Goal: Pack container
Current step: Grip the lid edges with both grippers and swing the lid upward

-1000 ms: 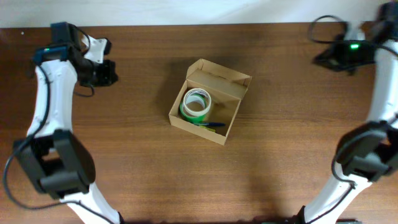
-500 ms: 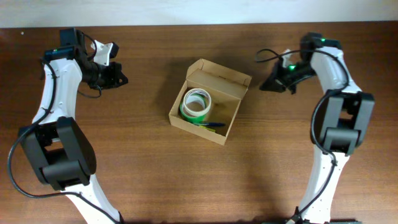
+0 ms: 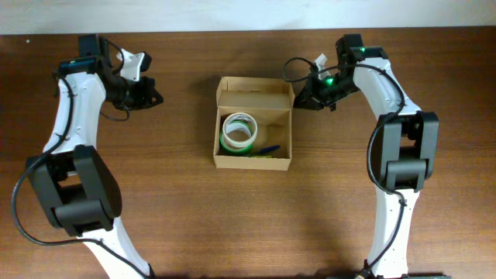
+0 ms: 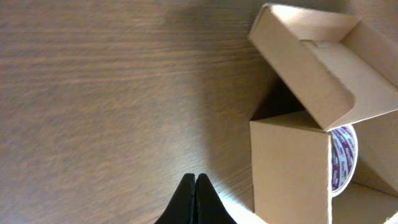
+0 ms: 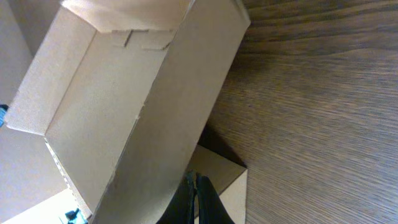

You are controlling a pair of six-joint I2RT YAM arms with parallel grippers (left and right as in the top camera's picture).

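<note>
The container (image 3: 253, 163), a tan cardboard box with its flap lid standing open at the back, sits square at the table's middle. Inside lie a green and white tape roll (image 3: 239, 130) and a blue pen (image 3: 268, 149). My right gripper (image 3: 299, 101) is shut, its tips at the box's back right corner. In the right wrist view the shut fingers (image 5: 194, 182) rest against the box (image 5: 124, 106). My left gripper (image 3: 156, 99) is shut and empty, well left of the box. The left wrist view shows its shut tips (image 4: 194, 181), the box (image 4: 289, 168) and a tape roll (image 4: 342, 158).
The brown wooden table (image 3: 155, 201) lies bare around the box. Its far edge meets a white wall (image 3: 232, 15). A cable (image 3: 298, 66) loops off the right wrist above the box's back right corner.
The right arm swung in from the far right to the box's back right corner. The box turned from tilted to square and shifted slightly left. The left gripper moved a little right.
</note>
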